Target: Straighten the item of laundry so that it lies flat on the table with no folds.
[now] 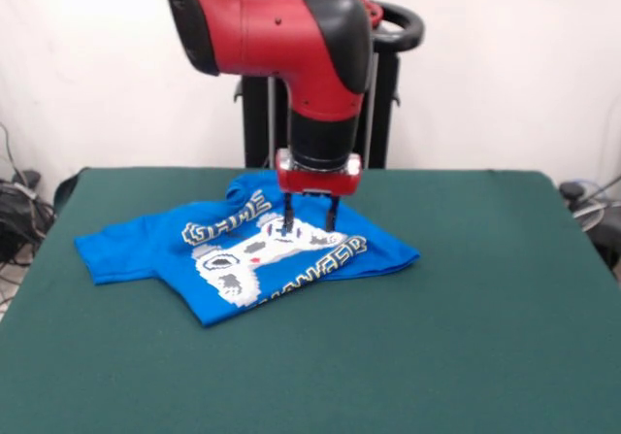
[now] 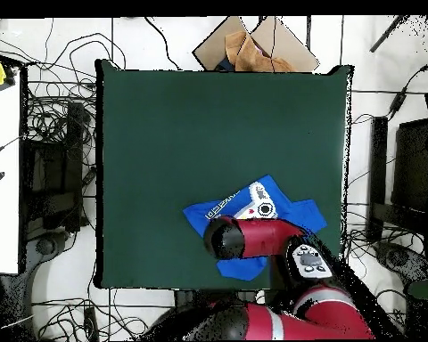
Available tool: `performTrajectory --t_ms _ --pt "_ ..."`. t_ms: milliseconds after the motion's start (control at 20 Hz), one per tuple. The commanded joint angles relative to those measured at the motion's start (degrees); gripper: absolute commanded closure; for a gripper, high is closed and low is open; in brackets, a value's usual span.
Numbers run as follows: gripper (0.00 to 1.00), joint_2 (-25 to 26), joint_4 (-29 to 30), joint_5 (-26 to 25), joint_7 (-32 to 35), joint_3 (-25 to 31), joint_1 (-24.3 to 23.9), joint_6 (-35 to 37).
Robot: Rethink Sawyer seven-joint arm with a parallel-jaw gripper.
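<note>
Front: gripper (image 1: 309, 228) down on shirt (image 1: 243, 254), fingers spread, tips touching the white print. Shirt rumpled, lying at table's (image 1: 466, 337) far middle, one sleeve out flat toward picture left.

Overhead: arm (image 2: 253, 240) covering much of shirt (image 2: 253, 203); gripper hidden beneath.

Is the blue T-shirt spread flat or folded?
Folded: the T-shirt has its lower part tucked under, cutting off the bottom lettering; only one sleeve lies out.
</note>
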Motion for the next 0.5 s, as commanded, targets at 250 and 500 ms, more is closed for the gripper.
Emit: performTrajectory --t_ms 250,500 --pt "0.0 2.69 -2.08 8.49 13.52 1.13 9.67 0.7" --pt "0.0 5.54 -3.42 10.55 16.91 -5.79 16.52 -1.98"
